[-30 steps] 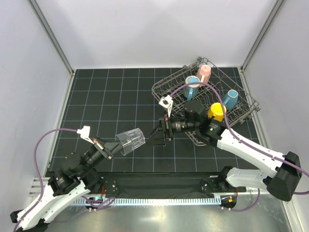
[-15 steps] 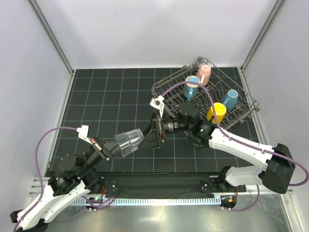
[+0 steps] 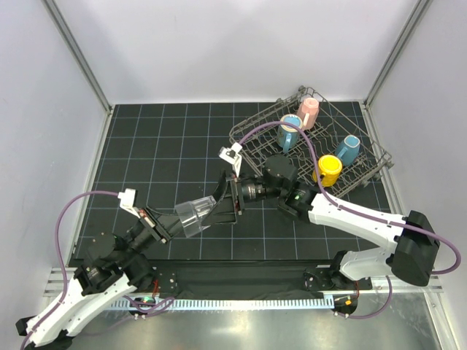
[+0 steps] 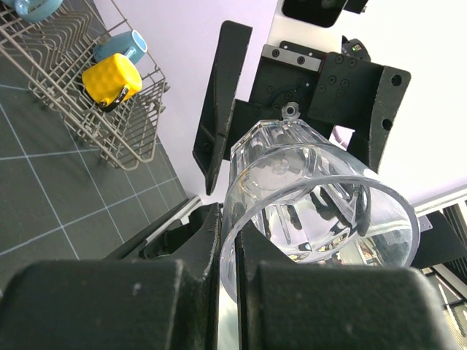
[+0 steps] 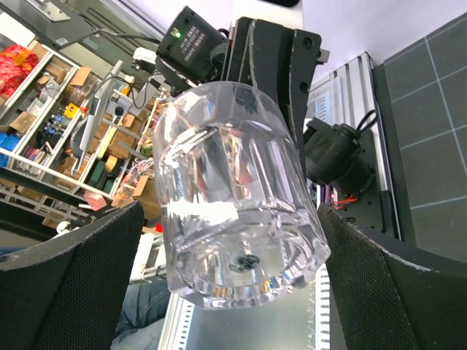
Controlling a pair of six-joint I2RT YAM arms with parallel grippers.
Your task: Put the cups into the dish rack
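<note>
My left gripper (image 3: 175, 224) is shut on the rim of the clear glass tumbler (image 3: 194, 214) and holds it tilted above the mat, base toward the right arm. In the left wrist view the tumbler's (image 4: 314, 197) wall is pinched between my fingers (image 4: 182, 292). My right gripper (image 3: 221, 203) is open, its fingers (image 5: 80, 277) on either side of the tumbler's base (image 5: 233, 211) with gaps showing. The dish rack (image 3: 248, 135) at the back right holds a pink cup (image 3: 309, 111), two blue mugs (image 3: 290, 130) (image 3: 348, 148) and a yellow mug (image 3: 327, 168).
The black gridded mat (image 3: 160, 146) covers the table inside white walls. The rack's near corner (image 4: 109, 138) with the yellow mug (image 4: 109, 79) shows in the left wrist view. Purple cables loop over both arms.
My right arm has reached left from the rack to the tumbler, and its open fingers now straddle the base. My left gripper has kept hold and barely moved the tumbler.
</note>
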